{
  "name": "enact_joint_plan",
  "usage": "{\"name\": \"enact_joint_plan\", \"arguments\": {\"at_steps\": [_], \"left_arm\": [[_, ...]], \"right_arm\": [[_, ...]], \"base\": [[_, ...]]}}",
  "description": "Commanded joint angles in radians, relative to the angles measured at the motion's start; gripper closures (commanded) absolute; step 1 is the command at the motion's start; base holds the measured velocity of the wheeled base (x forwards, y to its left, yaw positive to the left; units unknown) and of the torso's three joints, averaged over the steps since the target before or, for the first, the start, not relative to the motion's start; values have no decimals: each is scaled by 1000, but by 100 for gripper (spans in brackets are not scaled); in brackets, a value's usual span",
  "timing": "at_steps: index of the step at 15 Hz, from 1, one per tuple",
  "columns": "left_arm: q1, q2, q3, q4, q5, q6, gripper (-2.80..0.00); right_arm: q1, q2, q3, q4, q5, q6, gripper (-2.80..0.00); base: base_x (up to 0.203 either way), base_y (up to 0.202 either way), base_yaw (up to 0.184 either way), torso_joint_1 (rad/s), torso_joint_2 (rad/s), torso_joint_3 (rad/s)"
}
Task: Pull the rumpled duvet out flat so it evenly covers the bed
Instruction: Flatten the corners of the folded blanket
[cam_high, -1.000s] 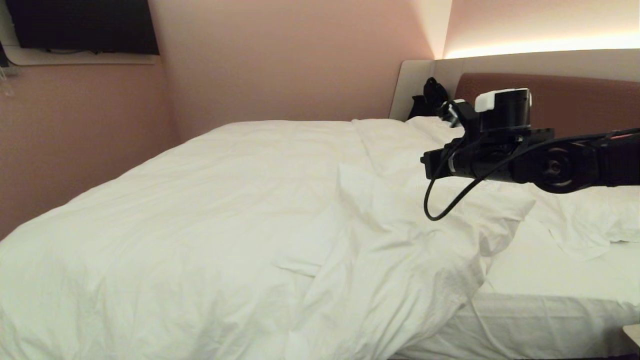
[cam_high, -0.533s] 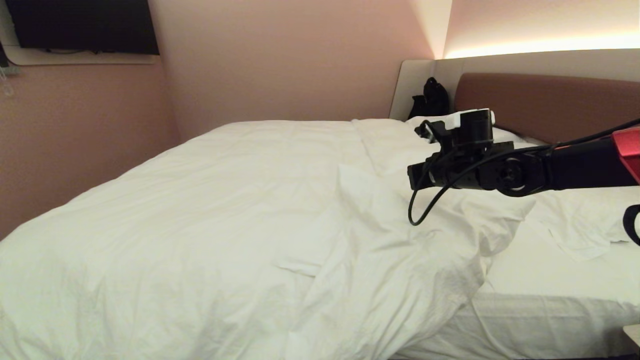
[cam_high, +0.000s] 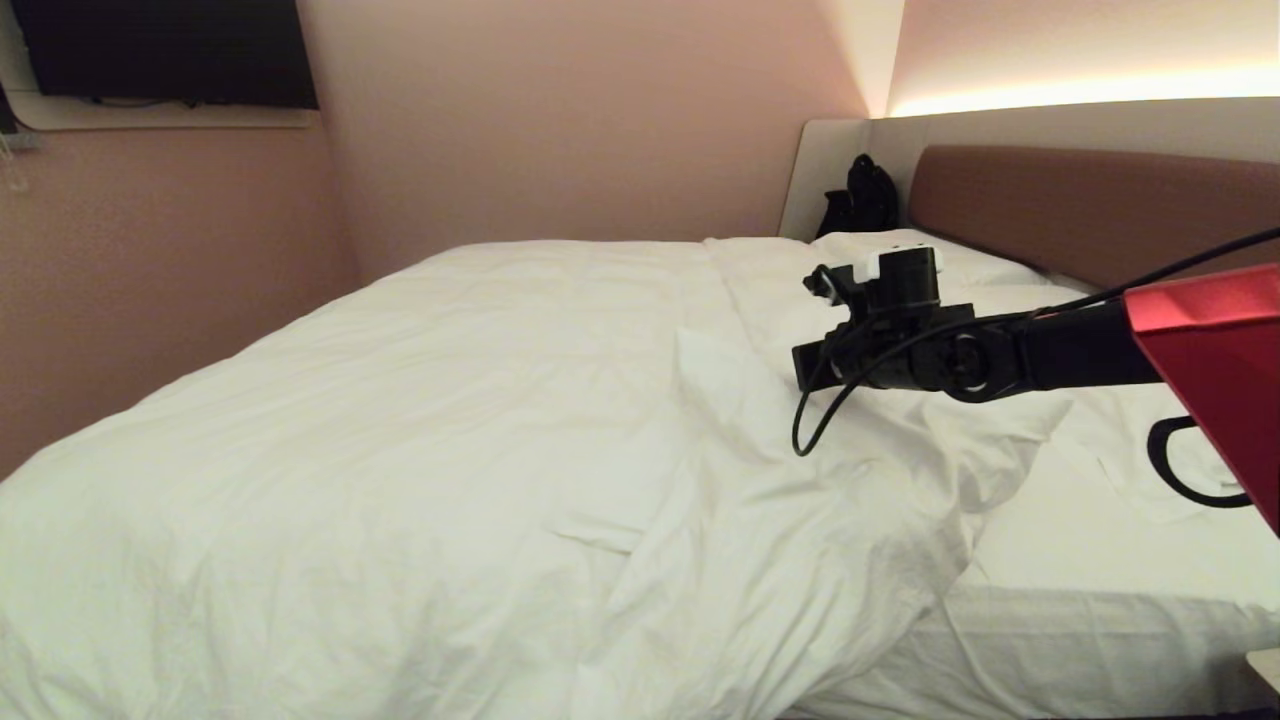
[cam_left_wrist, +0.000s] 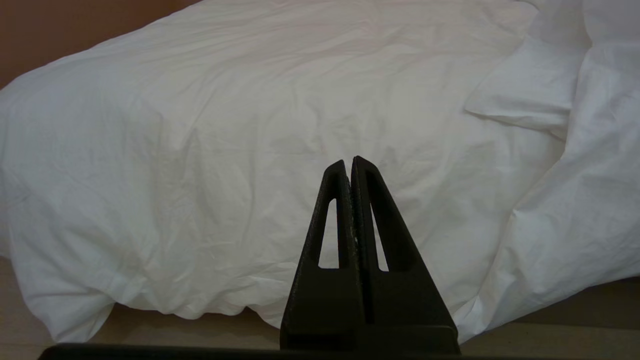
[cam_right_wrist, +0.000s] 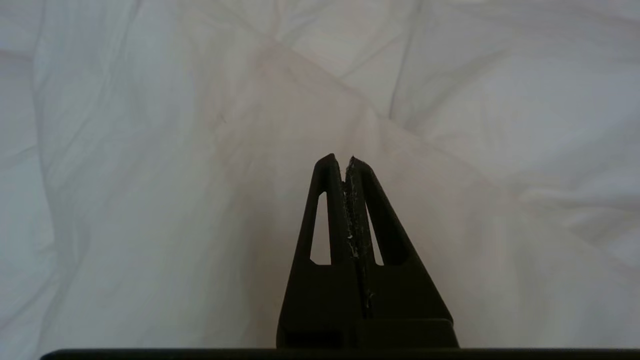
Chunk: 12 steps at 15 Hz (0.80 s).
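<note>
In the head view, the thick, puffy white duvet (cam_high: 400, 450) covers most of the wide low bed (cam_high: 1050, 640) but is bunched at its right side, where a folded-back flap leaves the thin white fitted sheet (cam_high: 1080, 530) bare on the near right. The black right gripper (cam_high: 808, 366) reaches in from the right on a black arm, just above the raised fold of the duvet near the bed's middle; its fingertips are hard to make out here. A white pillow (cam_high: 930, 255) lies behind it against the brown padded headboard (cam_high: 1090, 210), and a dark bag (cam_high: 860, 195) sits at the bed's far corner.

In the left wrist view, the black left gripper (cam_left_wrist: 350, 162) is clenched on nothing, fingers pressed together, hanging off the bed's edge with the duvet's draped side in front of it.

In the right wrist view, the right gripper (cam_right_wrist: 340, 161) is likewise clenched and empty, pointing at a ridge of the duvet (cam_right_wrist: 310, 100) close ahead, not touching.

Against the earlier head pictures, the right arm has come down and stretched further out over the bed, away from the headboard; the duvet lies unchanged.
</note>
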Motion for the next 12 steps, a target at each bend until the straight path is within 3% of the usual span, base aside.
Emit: {"name": "enact_joint_plan", "arguments": {"at_steps": [1, 4, 5, 6, 12], "left_arm": [[0, 0, 0, 0, 0, 0, 0], [0, 0, 0, 0, 0, 0, 0], [0, 0, 0, 0, 0, 0, 0], [0, 0, 0, 0, 0, 0, 0], [0, 0, 0, 0, 0, 0, 0]], "right_arm": [[6, 25, -6, -2, 0, 15, 0], [11, 15, -6, -7, 0, 20, 0], [13, 15, -6, -8, 0, 20, -15], [15, 15, -6, -9, 0, 20, -280], [38, 25, -6, -4, 0, 19, -280]], "base": [[0, 0, 0, 0, 0, 0], [0, 0, 0, 0, 0, 0], [0, 0, 0, 0, 0, 0], [0, 0, 0, 0, 0, 0], [0, 0, 0, 0, 0, 0]]}}
